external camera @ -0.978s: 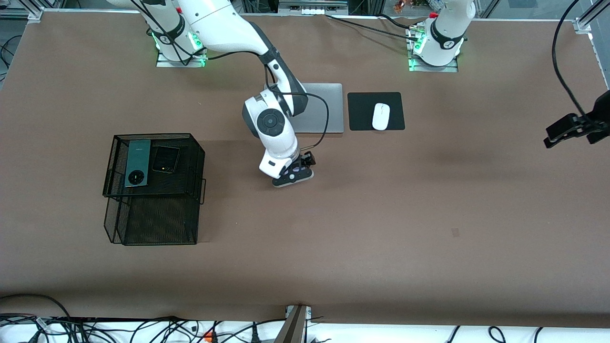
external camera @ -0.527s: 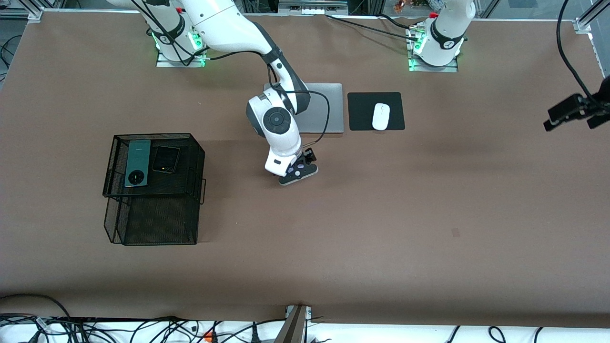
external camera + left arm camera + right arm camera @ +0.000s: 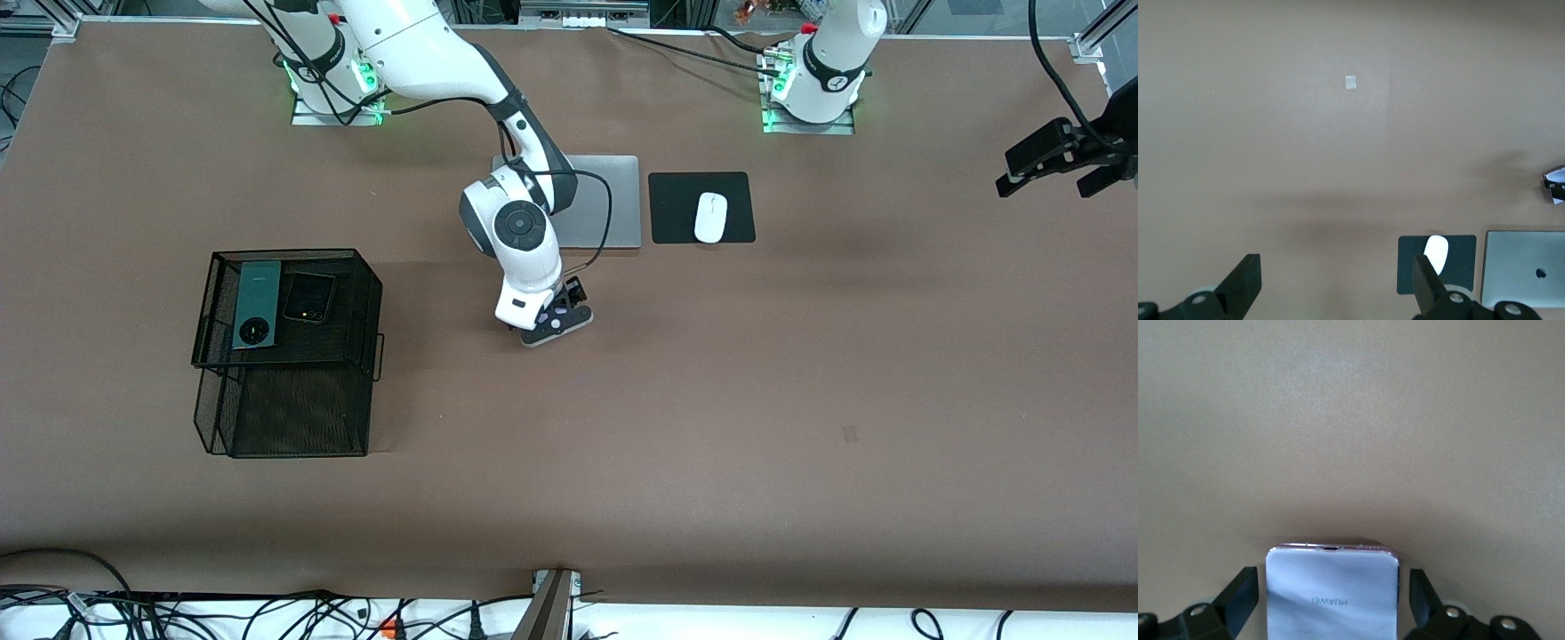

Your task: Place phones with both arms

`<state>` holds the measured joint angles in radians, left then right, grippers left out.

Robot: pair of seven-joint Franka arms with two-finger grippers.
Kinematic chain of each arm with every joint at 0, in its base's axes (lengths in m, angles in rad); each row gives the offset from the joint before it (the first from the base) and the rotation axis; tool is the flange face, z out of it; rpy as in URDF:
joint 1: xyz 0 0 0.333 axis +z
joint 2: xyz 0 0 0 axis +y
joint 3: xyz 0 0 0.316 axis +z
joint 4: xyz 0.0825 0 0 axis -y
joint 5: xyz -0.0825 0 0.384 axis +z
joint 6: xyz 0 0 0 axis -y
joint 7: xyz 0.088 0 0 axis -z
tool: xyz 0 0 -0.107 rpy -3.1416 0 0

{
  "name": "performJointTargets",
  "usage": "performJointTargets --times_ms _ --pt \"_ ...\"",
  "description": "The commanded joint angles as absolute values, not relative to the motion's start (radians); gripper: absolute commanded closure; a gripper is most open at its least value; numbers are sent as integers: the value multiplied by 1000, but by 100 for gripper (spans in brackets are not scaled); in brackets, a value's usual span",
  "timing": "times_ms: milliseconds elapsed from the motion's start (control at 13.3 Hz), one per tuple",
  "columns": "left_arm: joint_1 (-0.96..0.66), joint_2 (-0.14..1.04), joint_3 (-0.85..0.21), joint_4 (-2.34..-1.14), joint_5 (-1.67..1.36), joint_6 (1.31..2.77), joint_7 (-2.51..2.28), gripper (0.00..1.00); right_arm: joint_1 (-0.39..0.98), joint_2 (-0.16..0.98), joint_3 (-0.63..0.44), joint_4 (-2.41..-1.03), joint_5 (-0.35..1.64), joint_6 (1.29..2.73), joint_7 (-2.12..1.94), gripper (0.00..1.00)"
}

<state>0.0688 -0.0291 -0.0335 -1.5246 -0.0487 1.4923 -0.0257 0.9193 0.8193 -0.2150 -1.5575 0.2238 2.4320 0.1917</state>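
On brown table [image 3: 711, 427]: wire basket [image 3: 289, 356], laptop [image 3: 613, 204], mouse [image 3: 710, 217].

Only legible text: "HUAWEI", grey letters on pale lilac-white phone [image 3: 1331, 593], seen upside down in right wrist view, phone lying between fingers of right gripper [image 3: 1331, 603]. Laptop [image 3: 1523, 268] bears small dark logo mark, shape not readable. No other text, number or sign legible in any view.
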Motion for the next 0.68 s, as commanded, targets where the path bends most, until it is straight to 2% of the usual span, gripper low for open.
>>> performJointTargets --times_ms 0,150,226,301,376,602 --pt "66 -6 -11 -1529 6 1535 2 0 939 833 -222 -1563 195 2425 189 0" --pt "64 18 -11 -1505 51 1542 -3 0 939 836 -222 -1562 190 2425 190 1" --pt "64 23 -11 -1494 51 1542 -5 0 939 836 -222 -1562 190 2425 190 15" --pt "66 23 -11 -1496 51 1542 -3 0 939 833 -222 -1562 195 2424 199 71" --pt "66 23 -11 -1496 51 1542 -6 0 936 830 -222 -1560 195 2413 215 83" --pt "66 23 -12 -1496 51 1540 -11 0 927 801 -253 -1559 207 2413 221 88"
